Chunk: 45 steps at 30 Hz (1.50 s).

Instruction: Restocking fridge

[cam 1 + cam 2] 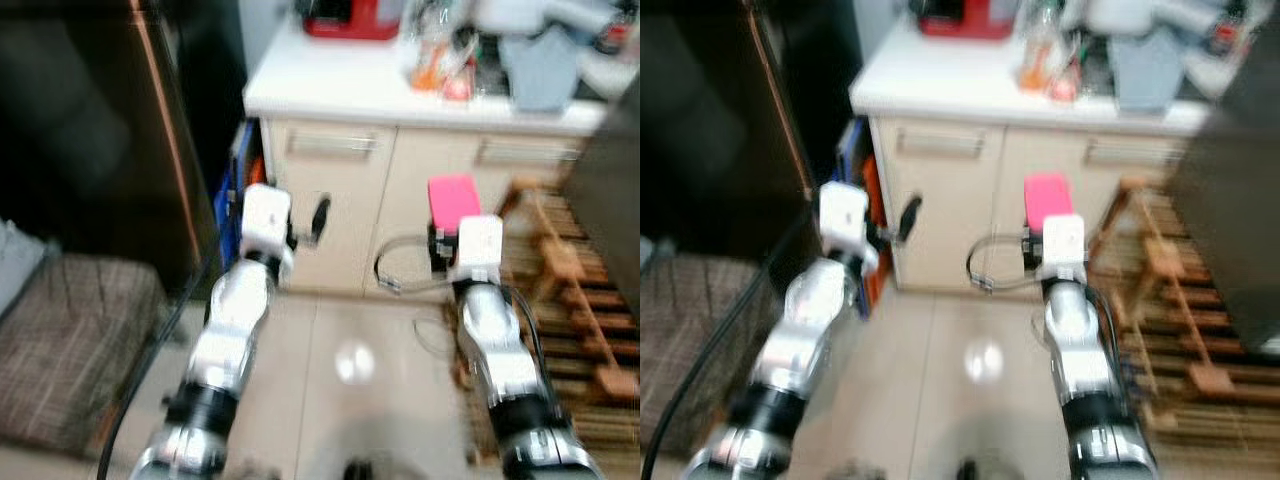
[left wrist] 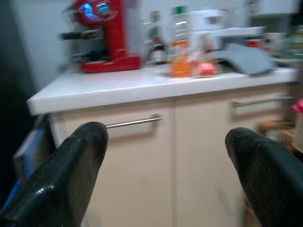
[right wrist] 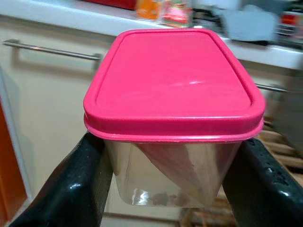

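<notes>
My right end effector [image 3: 170, 179] is grasping a clear plastic container [image 3: 173, 177] with a pink lid [image 3: 173, 78], one black finger [image 3: 80, 189] pressing on each side wall just under the lid rim. I am holding it in the air in front of me, upright and level, well away from the cream cabinet [image 1: 400, 190] ahead. The walls are looking thin and smooth, so I am judging the box to be light but a little slippery, and it may bend inward if I am squeezing too hard; something pale is lying inside, but I cannot tell what. I think the hold under the rim is the good place, because the lid edge is sticking out and is stopping the box from sliding down. My left end effector [image 2: 165, 175] is released, its fingers spread wide with nothing between them, and it is pointing at the same cabinet. Above the cabinet the white surface [image 2: 142, 82] is carrying a red machine [image 2: 104, 33] and some bottles. A dark tall body, maybe the fridge [image 1: 90, 130], is standing on my left side.
</notes>
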### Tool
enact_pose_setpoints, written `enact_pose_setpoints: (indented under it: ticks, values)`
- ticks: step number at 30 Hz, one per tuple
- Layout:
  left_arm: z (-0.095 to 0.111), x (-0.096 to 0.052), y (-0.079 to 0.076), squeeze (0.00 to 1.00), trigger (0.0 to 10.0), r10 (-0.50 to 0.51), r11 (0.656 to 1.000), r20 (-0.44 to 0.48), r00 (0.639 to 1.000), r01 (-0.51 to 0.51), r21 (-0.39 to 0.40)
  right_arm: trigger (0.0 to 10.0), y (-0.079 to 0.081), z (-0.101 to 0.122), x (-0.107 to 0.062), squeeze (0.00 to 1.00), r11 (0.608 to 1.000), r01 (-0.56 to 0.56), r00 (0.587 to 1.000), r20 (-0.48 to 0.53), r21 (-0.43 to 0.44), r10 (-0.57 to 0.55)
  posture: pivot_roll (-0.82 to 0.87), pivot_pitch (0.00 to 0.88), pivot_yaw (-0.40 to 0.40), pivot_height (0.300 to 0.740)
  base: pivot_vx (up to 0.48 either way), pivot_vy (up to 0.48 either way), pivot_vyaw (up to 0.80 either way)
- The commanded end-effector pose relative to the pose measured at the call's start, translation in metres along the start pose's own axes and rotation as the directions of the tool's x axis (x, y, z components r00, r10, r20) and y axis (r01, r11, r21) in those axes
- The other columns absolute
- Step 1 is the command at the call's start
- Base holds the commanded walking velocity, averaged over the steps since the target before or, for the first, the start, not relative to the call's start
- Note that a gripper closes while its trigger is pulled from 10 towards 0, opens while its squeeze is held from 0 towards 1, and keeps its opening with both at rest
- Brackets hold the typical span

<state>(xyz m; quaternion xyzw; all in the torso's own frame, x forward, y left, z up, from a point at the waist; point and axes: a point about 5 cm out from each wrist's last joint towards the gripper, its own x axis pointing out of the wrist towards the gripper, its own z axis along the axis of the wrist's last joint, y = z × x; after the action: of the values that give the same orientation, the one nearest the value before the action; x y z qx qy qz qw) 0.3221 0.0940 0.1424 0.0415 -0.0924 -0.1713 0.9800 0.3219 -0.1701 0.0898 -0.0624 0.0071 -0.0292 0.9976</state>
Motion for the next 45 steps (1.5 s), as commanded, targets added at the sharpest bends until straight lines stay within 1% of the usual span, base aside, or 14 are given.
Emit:
enact_pose_setpoints:
  ticks: [1,12,19,23,30,40,43,45]
  values:
    - [0.006,0.001,-0.001,0.00,10.0,-0.023,1.000,0.028,0.999,0.023,0.004,0.0,-0.001,0.001,0.000,0.00,1.000,0.012,1.000,0.012,0.012,-0.012,-0.10,0.000,0.020,0.740,0.000,-0.480,0.00]
    - [0.008,0.001,-0.007,0.00,10.0,-0.073,0.997,0.048,0.996,0.072,0.005,0.0,-0.001,-0.005,-0.004,0.00,1.000,0.018,1.000,-0.003,0.013,-0.018,-0.10,0.000,0.026,0.740,0.000,-0.479,0.00]
    - [0.008,0.000,-0.009,0.00,10.0,-0.087,0.996,0.053,0.995,0.088,-0.001,0.0,-0.001,-0.008,-0.006,0.00,1.000,0.004,1.000,-0.012,0.005,-0.004,-0.10,0.000,0.023,0.740,0.000,-0.472,0.00]
    - [0.007,-0.001,-0.011,0.00,10.0,-0.105,0.994,0.053,0.993,0.106,-0.003,0.0,-0.005,-0.013,-0.010,0.00,1.000,0.003,1.000,-0.024,-0.006,-0.003,-0.11,0.000,0.026,0.740,0.000,-0.472,0.00]
    - [0.006,0.000,-0.012,0.00,10.0,-0.113,0.993,0.051,0.992,0.114,-0.007,0.0,-0.010,-0.014,-0.012,0.00,1.000,0.019,1.000,-0.022,-0.012,-0.019,-0.12,0.000,0.029,0.740,0.000,-0.472,0.00]
    - [0.004,0.001,-0.012,0.00,10.0,-0.111,0.993,0.042,0.993,0.112,-0.027,0.0,-0.026,-0.006,-0.019,0.00,0.990,0.137,0.989,0.053,-0.045,-0.135,-0.12,0.000,0.022,0.740,0.000,-0.472,0.00]
    - [0.004,0.001,-0.012,0.00,10.0,-0.112,0.993,0.043,0.993,0.113,-0.027,0.0,-0.027,-0.002,-0.023,0.00,0.987,0.152,0.986,0.075,-0.045,-0.149,-0.12,0.000,0.021,0.740,0.000,-0.472,0.00]
    - [0.004,0.001,-0.013,0.00,10.0,-0.113,0.993,0.043,0.993,0.114,-0.026,0.0,-0.027,0.000,-0.027,0.00,0.989,0.142,0.987,0.087,-0.044,-0.138,-0.12,0.000,0.019,0.740,0.000,-0.472,0.00]
